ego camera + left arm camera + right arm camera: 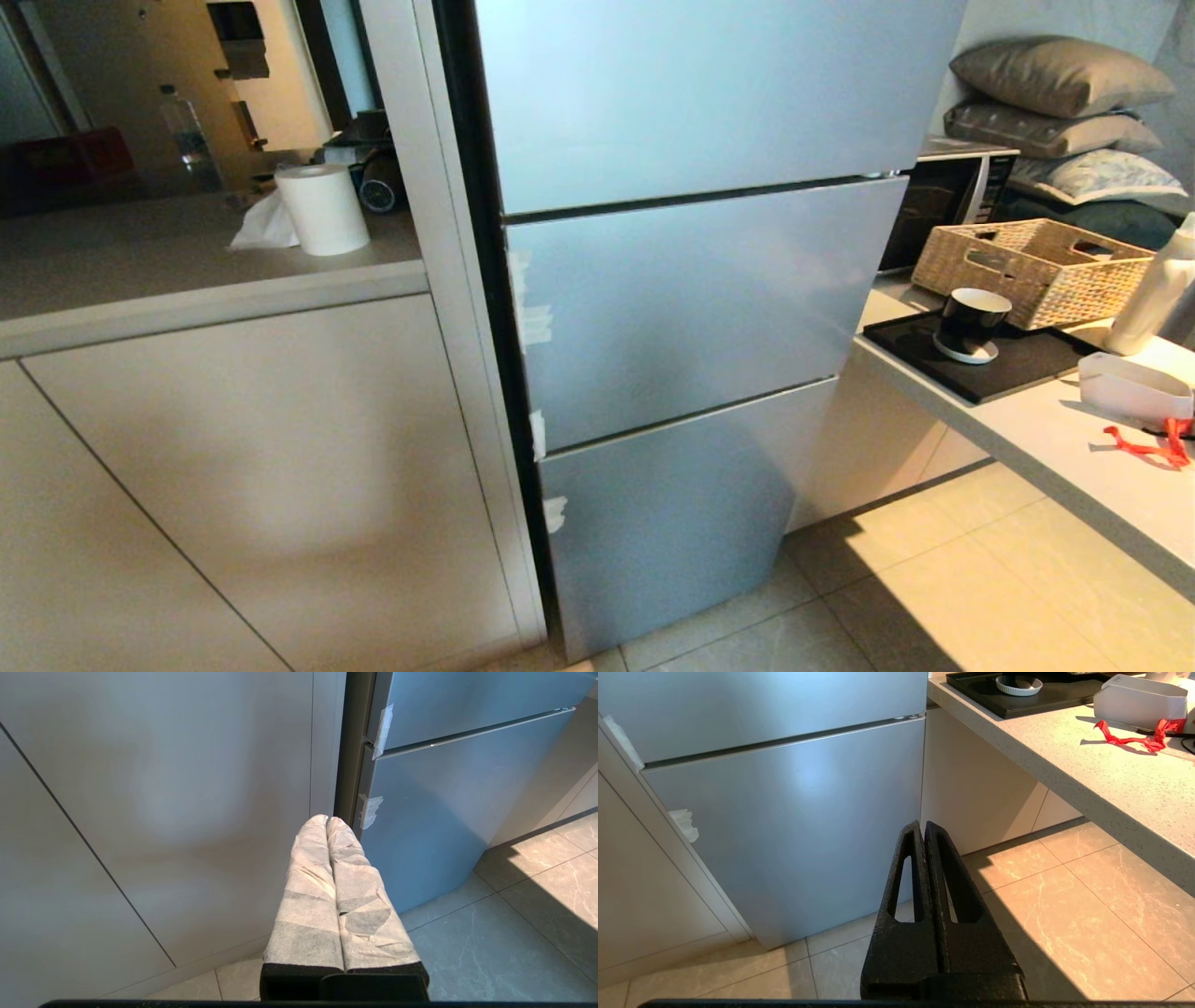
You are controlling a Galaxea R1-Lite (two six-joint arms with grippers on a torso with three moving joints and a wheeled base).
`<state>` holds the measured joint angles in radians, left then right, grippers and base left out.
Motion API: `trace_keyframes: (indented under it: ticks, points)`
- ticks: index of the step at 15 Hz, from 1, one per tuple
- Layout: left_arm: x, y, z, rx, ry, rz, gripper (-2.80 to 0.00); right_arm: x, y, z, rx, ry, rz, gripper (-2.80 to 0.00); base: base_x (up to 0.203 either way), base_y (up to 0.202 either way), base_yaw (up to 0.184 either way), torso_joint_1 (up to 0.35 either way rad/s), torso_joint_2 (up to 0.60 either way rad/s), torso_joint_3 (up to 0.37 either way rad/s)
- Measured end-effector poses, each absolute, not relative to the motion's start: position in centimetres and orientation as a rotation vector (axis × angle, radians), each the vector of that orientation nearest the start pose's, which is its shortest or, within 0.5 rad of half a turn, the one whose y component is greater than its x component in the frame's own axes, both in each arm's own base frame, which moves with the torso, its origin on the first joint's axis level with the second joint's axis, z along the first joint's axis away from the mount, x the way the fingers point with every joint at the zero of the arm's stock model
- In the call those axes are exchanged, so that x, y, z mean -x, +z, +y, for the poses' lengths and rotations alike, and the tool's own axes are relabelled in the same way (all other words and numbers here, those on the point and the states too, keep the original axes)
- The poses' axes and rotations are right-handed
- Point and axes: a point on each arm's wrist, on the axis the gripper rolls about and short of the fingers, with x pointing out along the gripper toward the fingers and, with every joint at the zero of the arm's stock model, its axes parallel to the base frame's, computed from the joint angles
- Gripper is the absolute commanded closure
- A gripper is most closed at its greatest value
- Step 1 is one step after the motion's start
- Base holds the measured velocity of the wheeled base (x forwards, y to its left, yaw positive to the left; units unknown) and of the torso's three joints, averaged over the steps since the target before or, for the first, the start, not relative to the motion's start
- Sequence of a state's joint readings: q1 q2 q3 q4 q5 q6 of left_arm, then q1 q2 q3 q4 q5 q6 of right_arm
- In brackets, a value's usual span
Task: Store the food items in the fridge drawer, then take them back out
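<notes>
The silver-blue fridge [691,299] stands straight ahead with all three of its front panels closed. The fridge drawer is hidden and the food items are out of view. Neither arm shows in the head view. My left gripper [327,820], its fingers wrapped in white cloth, is shut on nothing and hangs low before the cabinet beside the fridge's lower left corner. My right gripper [923,826], bare and black, is also shut and empty, low above the floor tiles in front of the fridge's bottom panel [784,826].
A counter [1074,457] juts out at the right, carrying a black tray [1018,364] with a cup [971,322], a wicker basket [1032,266], a white bottle [1153,289], a white container [1134,387] and a red ribbon strip [1144,446]. A paper roll [322,207] stands on the left counter.
</notes>
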<state>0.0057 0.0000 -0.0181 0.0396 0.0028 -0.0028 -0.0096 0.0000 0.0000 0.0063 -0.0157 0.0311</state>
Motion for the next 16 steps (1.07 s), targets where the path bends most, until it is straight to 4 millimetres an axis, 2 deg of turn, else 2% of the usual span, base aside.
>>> trace_keyframes:
  ticks: [13,16]
  points:
    - [2.5,7.8,0.0,-0.002,0.009,0.016,0.00,2.3,7.5,0.0,-0.032,-0.026,0.006,0.00,0.000,0.000,0.000,0.000,0.00,0.000]
    - [3.6,11.8,-0.1,0.032,-0.035,-0.130,0.00,2.3,7.5,0.0,-0.032,-0.025,0.006,0.00,0.000,0.000,0.000,0.000,0.00,0.000]
